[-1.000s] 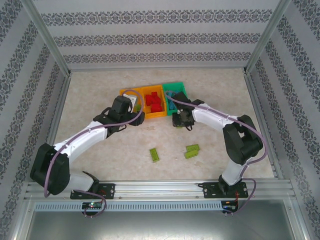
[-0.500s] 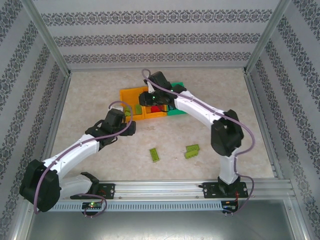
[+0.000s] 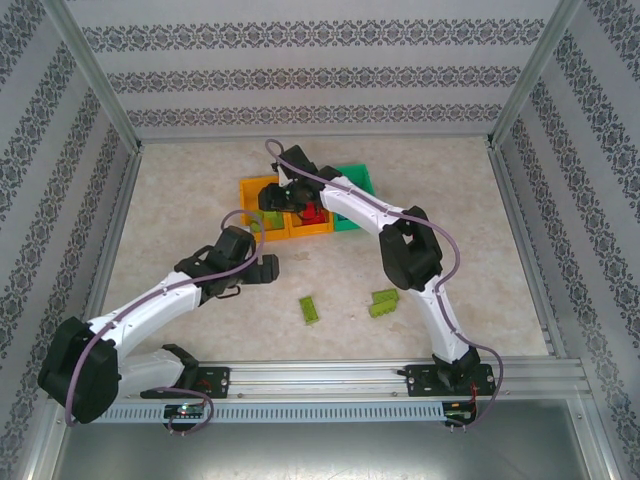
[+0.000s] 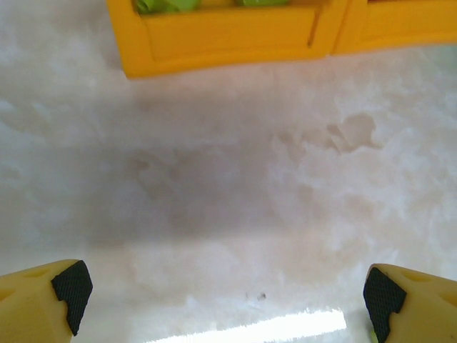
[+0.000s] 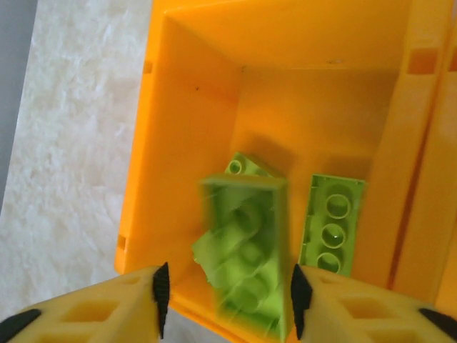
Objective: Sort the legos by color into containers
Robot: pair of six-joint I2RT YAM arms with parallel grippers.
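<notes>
Right gripper point(image 5: 228, 304) above left orange bin point(image 5: 187, 143), and we see jaws apart. Blurred lime brick point(image 5: 246, 250) sits between fingers, gap on one side, looks loose. Three lime bricks in bin point(image 5: 332, 225) lie on its floor. Left gripper point(image 4: 221, 293) spread wide, nothing in it, low over table point(image 4: 235, 200) near bin front. We spot three stray lime bricks point(image 3: 310, 309) on open table, well apart from bins.

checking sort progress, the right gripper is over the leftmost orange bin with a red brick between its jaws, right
Not quite: the brick between the jaws of the right gripper is lime green, not red. The right wrist view shows it, blurred, over the leftmost orange bin, which holds other lime green bricks.
</notes>
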